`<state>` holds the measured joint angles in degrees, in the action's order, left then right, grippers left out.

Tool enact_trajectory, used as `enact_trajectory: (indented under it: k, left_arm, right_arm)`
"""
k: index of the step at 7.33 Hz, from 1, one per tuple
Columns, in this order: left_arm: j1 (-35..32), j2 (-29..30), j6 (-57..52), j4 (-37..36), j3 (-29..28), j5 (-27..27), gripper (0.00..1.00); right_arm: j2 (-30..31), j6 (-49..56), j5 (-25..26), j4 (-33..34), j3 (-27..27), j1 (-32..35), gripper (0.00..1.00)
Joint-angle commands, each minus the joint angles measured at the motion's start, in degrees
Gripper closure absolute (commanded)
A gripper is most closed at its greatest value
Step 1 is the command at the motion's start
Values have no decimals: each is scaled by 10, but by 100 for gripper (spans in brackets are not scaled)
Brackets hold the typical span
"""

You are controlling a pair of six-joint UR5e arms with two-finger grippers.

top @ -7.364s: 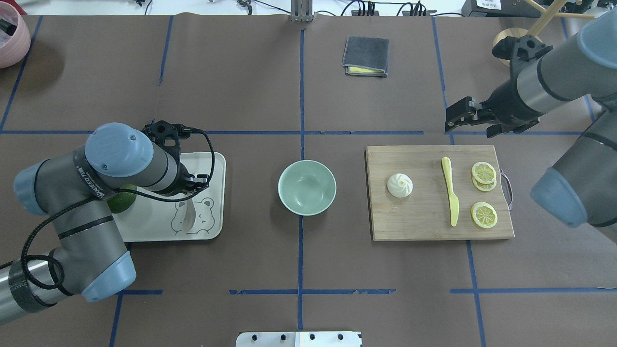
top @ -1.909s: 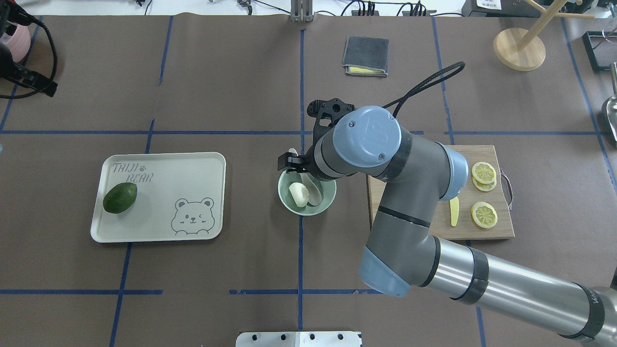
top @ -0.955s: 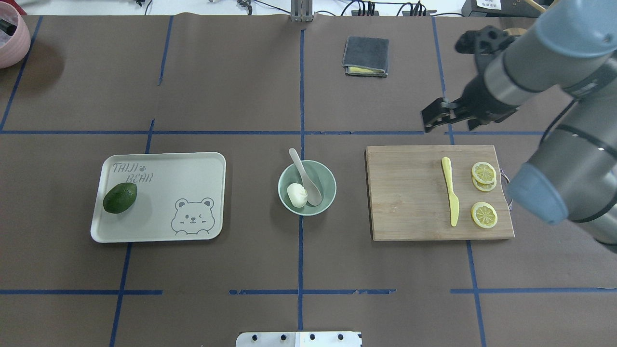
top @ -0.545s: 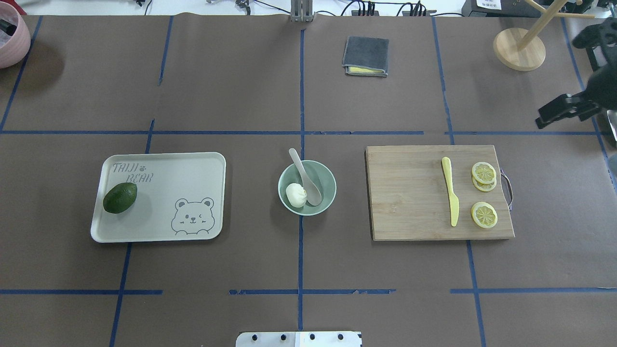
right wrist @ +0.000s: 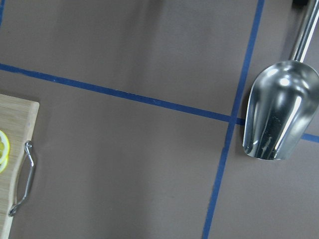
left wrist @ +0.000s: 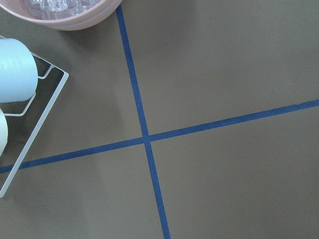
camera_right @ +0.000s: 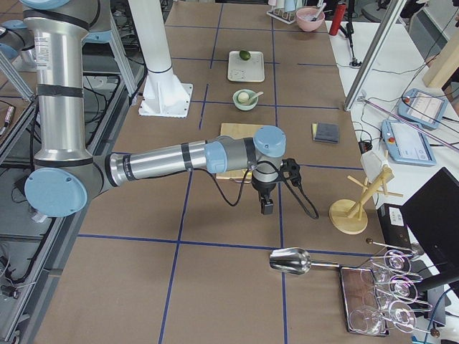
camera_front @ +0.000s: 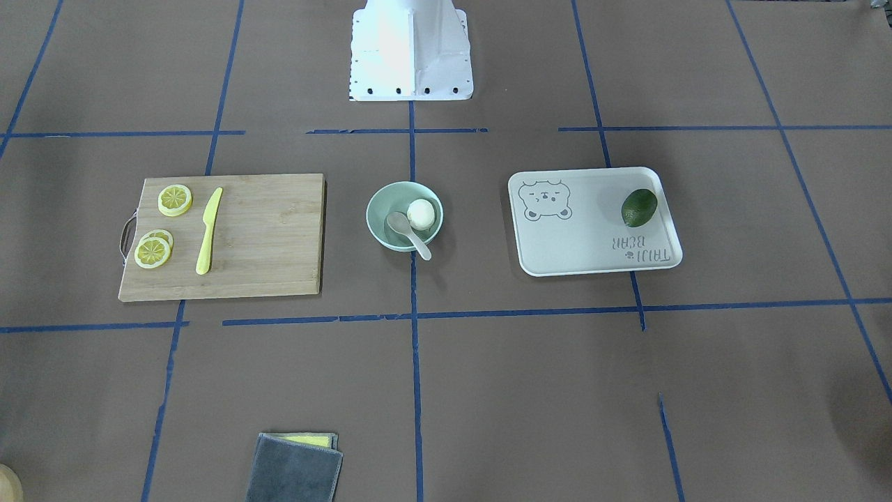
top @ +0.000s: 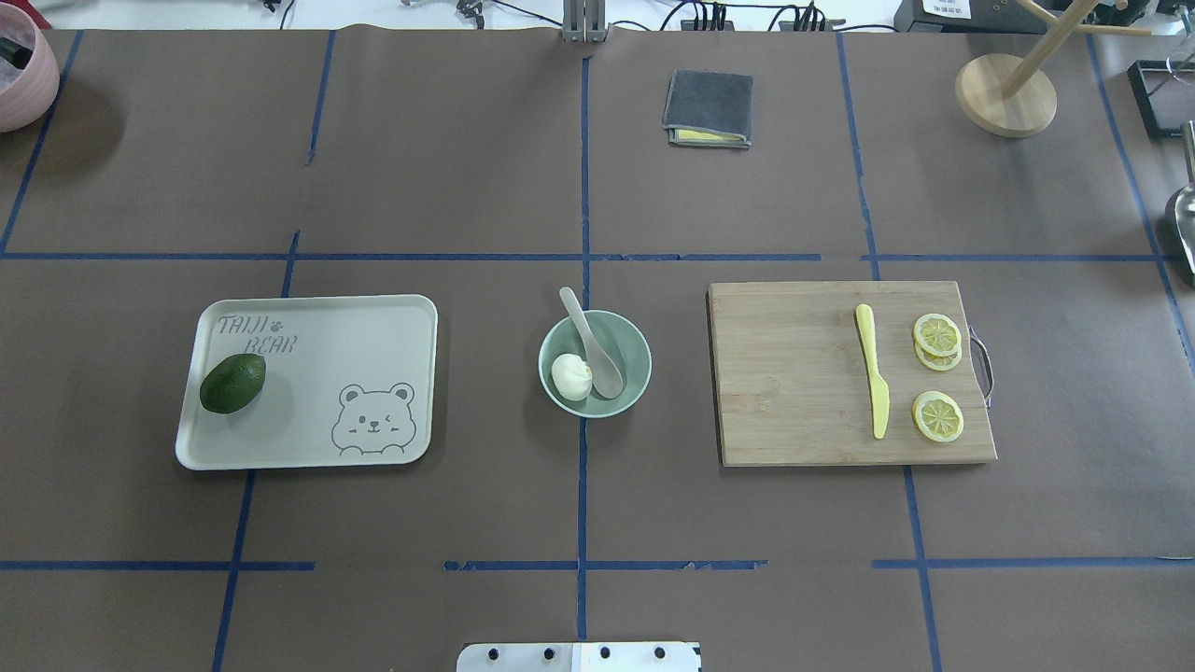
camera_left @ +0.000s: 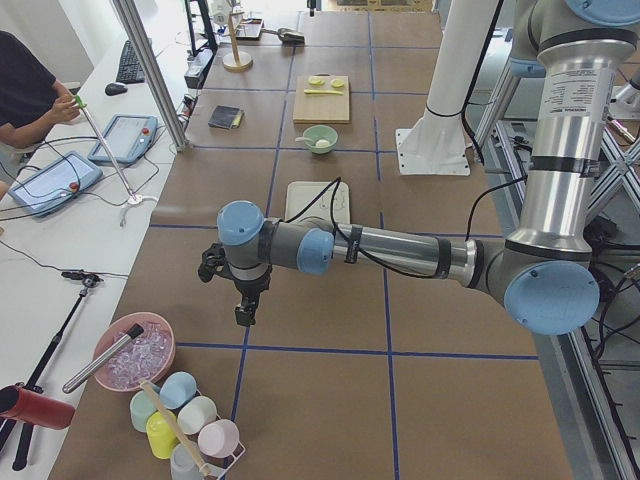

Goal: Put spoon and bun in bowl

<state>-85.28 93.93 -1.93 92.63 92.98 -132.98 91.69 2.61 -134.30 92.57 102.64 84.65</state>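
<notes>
Both the left gripper (camera_left: 243, 316) and the right gripper (camera_right: 267, 208) point down at opposite ends of the table (top: 467, 187); open or closed, I cannot tell. Midway, the bun (top: 570, 377) and spoon (top: 594, 344) lie touching inside the bowl (top: 640, 360).

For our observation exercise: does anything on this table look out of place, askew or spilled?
Nothing is spilled or damaged. The one untidy detail is the spoon: its scoop lies in the bowl beside the bun, but its handle leans out over the rim. Two lemon slices overlap on the board.
</notes>
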Motion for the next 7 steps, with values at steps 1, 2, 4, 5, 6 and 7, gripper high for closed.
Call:
enact_trajectory:
  k: [1, 2, 4, 5, 6, 7]
  left_arm:
    - [-15, -18, 0, 0, 0, 0, 0]
    - [-26, -31, -10, -2, 0, -1, 0]
    - [-29, -55, -36, -3, -4, -16, 0]
    - [-29, -57, -37, -3, -9, -16, 0]
    - [-42, -56, -36, -5, -13, -17, 0]
    - [-43, -53, -31, -9, -10, -25, 0]
  right_arm:
    - [2, 19, 3, -4, -14, 18, 0]
    - [7, 22, 2, -5, -16, 20, 0]
    - [15, 21, -15, -3, -29, 66, 0]
    - [27, 23, -62, -3, -50, 78, 0]
    - [26, 33, -82, -5, -66, 87, 0]
    - [27, 42, -78, -6, -69, 87, 0]
